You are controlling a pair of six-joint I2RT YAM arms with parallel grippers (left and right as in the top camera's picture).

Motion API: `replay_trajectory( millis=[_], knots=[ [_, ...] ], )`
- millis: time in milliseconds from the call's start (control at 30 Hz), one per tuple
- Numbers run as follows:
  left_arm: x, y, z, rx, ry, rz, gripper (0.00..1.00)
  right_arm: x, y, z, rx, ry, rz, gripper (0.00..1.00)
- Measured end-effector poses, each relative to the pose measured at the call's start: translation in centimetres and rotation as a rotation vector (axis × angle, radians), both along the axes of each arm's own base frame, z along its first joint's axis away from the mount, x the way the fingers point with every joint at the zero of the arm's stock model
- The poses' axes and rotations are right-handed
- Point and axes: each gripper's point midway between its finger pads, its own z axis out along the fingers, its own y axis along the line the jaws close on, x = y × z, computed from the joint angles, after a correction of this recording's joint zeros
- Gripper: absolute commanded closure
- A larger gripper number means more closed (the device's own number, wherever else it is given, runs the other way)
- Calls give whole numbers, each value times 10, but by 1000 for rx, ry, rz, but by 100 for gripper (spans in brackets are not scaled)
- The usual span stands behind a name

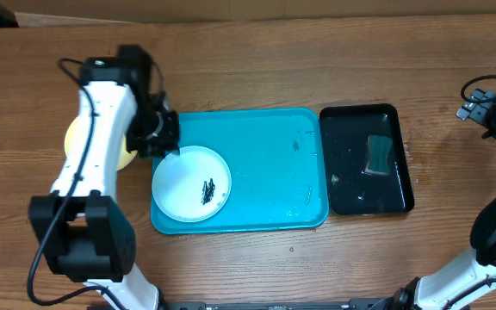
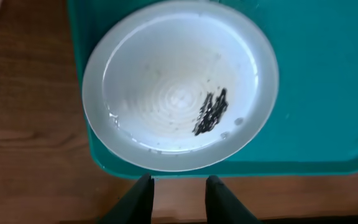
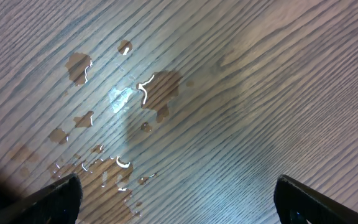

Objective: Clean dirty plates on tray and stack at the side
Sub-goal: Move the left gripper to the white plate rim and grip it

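A white plate [image 1: 179, 185] with a clump of dark specks lies at the front left corner of the turquoise tray [image 1: 274, 172]. In the left wrist view the plate [image 2: 160, 81] overhangs the tray's rim [image 2: 328, 81]. My left gripper [image 1: 158, 133] [image 2: 180, 190] hovers over the tray's left edge beside the plate, open and empty. A pale yellow plate [image 1: 74, 138] lies on the table left of the tray, mostly hidden under my left arm. The light blue plate is out of view. My right gripper [image 1: 482, 108] [image 3: 179, 193] is wide open and empty at the far right.
A black glossy tray [image 1: 351, 185] holding water and a grey-green sponge [image 1: 377, 155] stands right of the turquoise tray. Water droplets [image 3: 154, 87] lie on the wooden table under my right gripper.
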Motion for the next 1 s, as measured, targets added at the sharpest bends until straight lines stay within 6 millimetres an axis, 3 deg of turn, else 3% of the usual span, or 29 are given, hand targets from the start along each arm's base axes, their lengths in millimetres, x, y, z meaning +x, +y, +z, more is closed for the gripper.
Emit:
replay_trajectory(
  millis=[433, 733, 1000],
  knots=[
    [-46, 25, -70, 140, 146, 62, 71, 0, 0, 0, 0, 0, 0, 0],
    [-45, 57, -77, 153, 142, 181, 70, 0, 0, 0, 0, 0, 0, 0],
    [-33, 72, -81, 161, 89, 228, 71, 0, 0, 0, 0, 0, 0, 0]
  ],
)
